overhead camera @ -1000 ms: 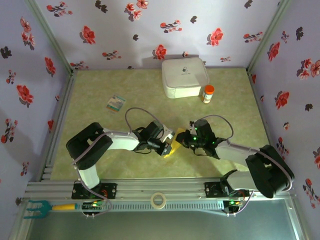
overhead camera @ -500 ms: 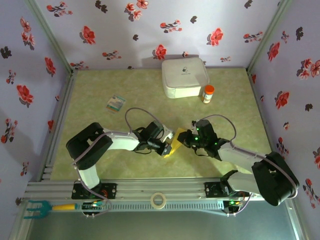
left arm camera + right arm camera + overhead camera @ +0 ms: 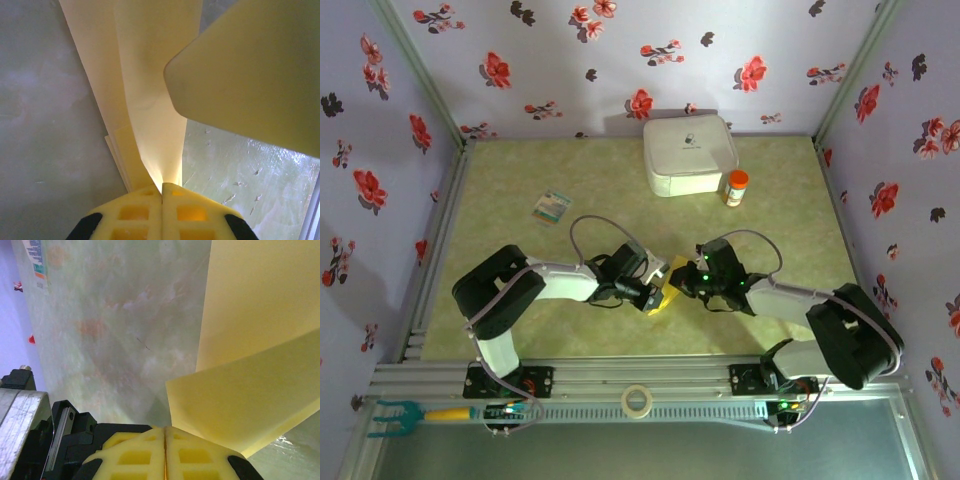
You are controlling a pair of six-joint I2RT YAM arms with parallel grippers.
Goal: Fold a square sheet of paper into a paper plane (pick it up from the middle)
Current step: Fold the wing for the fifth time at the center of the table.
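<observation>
The yellow sheet of paper (image 3: 663, 298), folded into several layers, stands off the green table between the two arms. In the left wrist view the paper (image 3: 150, 75) fans up from my left gripper (image 3: 161, 192), which is shut on its lower edge. A blurred pale yellow block (image 3: 250, 75) with a rounded corner looms close at the upper right. My left gripper (image 3: 653, 288) meets my right gripper (image 3: 682, 283) at the paper. In the right wrist view my right gripper (image 3: 165, 432) is shut, and a flap of the paper (image 3: 260, 305) lies against its right finger, beside the seam.
A white rounded box (image 3: 688, 152) and an orange-capped bottle (image 3: 736, 187) stand at the back. A teal-and-white card (image 3: 552, 207) lies at the left, also seen as the card (image 3: 37, 260). A tape roll (image 3: 637, 401) and a teal tool (image 3: 390, 415) rest on the near rail.
My right gripper drew slightly right, then came back left against the paper. The left gripper has kept its hold without moving.
</observation>
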